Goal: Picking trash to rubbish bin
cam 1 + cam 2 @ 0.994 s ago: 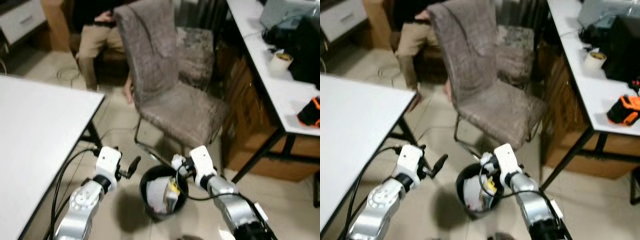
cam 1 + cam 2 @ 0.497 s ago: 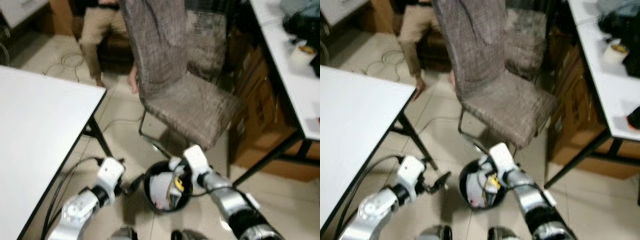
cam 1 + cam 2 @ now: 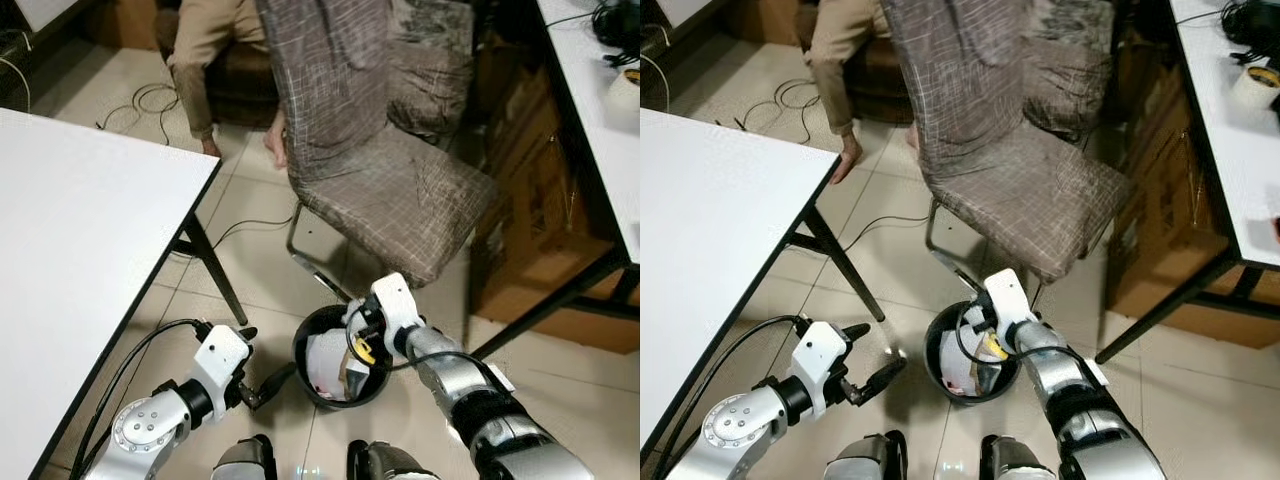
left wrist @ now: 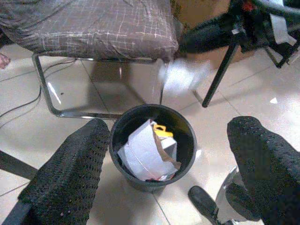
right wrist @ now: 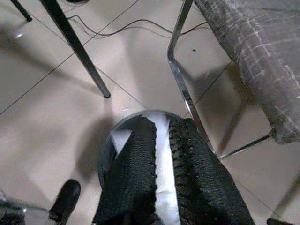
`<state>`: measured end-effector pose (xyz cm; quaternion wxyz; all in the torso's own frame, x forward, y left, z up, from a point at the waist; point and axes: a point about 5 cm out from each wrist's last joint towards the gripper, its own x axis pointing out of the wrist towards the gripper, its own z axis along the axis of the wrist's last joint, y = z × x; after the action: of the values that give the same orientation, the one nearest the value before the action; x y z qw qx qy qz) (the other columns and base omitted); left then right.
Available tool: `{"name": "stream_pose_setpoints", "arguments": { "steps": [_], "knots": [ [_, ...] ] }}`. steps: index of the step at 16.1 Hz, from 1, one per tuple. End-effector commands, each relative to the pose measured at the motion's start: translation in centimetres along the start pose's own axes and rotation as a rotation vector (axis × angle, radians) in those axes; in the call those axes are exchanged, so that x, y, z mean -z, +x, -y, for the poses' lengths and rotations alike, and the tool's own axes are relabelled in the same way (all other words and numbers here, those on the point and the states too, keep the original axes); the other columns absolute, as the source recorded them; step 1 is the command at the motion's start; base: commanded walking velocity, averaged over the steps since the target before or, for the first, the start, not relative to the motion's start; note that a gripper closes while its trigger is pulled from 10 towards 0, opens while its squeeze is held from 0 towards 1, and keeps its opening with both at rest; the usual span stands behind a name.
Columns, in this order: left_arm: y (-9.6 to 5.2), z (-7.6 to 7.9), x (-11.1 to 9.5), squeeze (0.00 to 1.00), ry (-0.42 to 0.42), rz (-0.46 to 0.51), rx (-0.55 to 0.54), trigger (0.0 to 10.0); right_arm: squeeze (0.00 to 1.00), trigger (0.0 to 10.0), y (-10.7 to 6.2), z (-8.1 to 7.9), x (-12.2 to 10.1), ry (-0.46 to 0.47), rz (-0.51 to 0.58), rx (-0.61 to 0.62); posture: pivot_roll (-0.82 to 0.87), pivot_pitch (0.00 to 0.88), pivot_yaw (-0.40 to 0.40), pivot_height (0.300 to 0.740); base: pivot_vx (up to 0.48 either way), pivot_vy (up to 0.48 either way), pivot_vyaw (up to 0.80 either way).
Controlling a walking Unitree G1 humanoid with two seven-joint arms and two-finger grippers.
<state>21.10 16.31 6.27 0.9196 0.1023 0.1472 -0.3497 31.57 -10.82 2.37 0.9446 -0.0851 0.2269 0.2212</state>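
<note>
- The rubbish bin (image 3: 340, 345) is a round black tub standing on glossy beige floor tiles (image 3: 250, 260), just in front of the chair.
- Inside it lies crumpled white paper trash (image 4: 145, 152) with a torn brown edge, and a small yellow scrap (image 4: 161, 130) beside it.
- The right claw (image 5: 161, 161) hangs over the bin's rim, its two knobbly black fingers drawn nearly together with a thin slit between; a piece of crumpled white trash is held between them.
- The left claw (image 4: 171, 168) sits low beside the bin, its textured black fingers spread wide apart and framing the bin in the left wrist view.
- The chair (image 3: 390, 190) wears a grey-brown checked woven fabric on bent chrome tube legs.
- A smooth white desk (image 3: 70, 240) with black legs stands to the left; another white desk (image 3: 600, 110) to the right.
- A person (image 3: 205, 50) in tan trousers sits behind the chair.
</note>
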Motion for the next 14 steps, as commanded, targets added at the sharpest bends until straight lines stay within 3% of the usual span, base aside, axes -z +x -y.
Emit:
{"name": "stream_pose_setpoints", "arguments": {
  "steps": [1,7,8,11,14],
  "knots": [
    [-0.1,0.3,-0.1,0.0,0.004,-0.003,0.018,10.0,1.0,10.0,-0.1,0.3,0.3,0.012,-0.001,0.018,0.03,0.247,-0.023,0.74,0.0,0.0,0.0],
    [0.0,0.2,-0.1,0.0,-0.03,0.003,-0.023,10.0,1.0,10.0,0.0,0.4,0.3,-0.016,-0.008,0.023,0.02,0.21,-0.03,0.74,0.0,0.0,0.0],
    [0.2,-0.8,0.1,0.0,-0.134,0.006,-0.163,10.0,0.0,10.0,-0.3,1.1,0.2,0.05,0.012,0.077,0.01,0.181,-0.032,0.74,0.0,0.0,0.0],
    [0.1,-0.9,0.6,0.0,-0.204,0.017,-0.218,10.0,0.0,10.0,-1.1,1.1,0.9,0.167,0.049,0.11,-0.01,0.139,-0.031,0.74,0.0,0.0,0.0],
    [0.8,-0.6,1.7,0.0,-0.194,-0.02,-0.27,10.0,0.0,10.0,-4.0,0.1,1.7,0.181,0.111,0.146,-0.04,0.084,-0.033,0.74,0.0,0.0,0.0]
  ]
}}
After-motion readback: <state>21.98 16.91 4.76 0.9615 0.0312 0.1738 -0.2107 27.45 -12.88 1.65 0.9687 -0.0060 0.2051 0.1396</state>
